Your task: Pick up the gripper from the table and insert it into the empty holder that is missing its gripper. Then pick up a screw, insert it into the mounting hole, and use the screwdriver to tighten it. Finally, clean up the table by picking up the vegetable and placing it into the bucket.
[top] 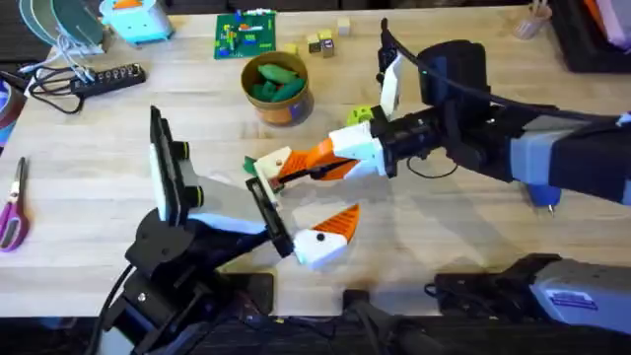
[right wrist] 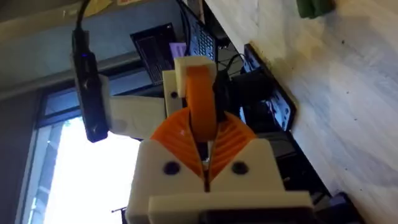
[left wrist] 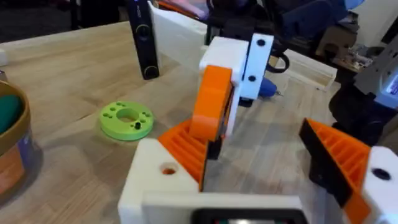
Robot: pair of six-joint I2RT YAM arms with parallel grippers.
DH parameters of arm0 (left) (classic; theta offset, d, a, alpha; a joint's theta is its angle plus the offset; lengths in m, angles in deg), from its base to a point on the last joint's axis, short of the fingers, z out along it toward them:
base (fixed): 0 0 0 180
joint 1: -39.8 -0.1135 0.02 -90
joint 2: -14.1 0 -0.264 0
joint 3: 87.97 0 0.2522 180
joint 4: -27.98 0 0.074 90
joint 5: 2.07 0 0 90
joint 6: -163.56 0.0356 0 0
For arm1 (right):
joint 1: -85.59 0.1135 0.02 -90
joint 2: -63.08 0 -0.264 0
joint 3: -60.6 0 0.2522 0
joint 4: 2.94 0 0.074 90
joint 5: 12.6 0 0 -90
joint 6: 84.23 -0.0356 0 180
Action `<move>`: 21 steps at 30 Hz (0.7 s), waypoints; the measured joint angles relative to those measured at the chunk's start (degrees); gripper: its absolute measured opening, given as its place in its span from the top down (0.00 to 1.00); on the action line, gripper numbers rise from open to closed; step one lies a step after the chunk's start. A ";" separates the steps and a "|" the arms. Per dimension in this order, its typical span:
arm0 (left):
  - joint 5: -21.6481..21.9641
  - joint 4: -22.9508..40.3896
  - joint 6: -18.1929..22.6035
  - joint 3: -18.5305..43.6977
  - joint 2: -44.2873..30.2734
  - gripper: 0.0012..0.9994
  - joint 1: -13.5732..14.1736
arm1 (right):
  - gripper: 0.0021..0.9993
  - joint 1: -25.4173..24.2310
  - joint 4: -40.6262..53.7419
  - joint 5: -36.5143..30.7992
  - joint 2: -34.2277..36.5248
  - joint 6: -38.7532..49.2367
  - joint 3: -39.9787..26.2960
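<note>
Two orange fingers of the right claw (right wrist: 204, 149) are squeezed tight on the gripper (right wrist: 200, 102), holding it up off the table (right wrist: 348, 93). A white part (right wrist: 180, 68) sits right behind it; I cannot tell if that is the holder. Just beyond, the left claw (left wrist: 249, 140) waits wide open. I think this is mid-insertion. Next, the gripper must slide straight into the holder.

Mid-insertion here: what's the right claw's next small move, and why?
Probably ease the right claw slightly forward: it is shut on the gripper, held upright, with a white mount just behind it, and seating isn't visible yet.
</note>
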 joint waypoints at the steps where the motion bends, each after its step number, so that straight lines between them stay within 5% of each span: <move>1: 0.14 0.01 -0.09 0.00 0.00 0.01 0.00 | 0.99 0.09 -0.14 -0.35 -0.02 -0.45 0.00; 21: 2.36 0.11 -1.38 0.00 -0.05 0.01 -0.29 | 0.99 2.49 -4.83 -9.11 0.22 -5.83 0.00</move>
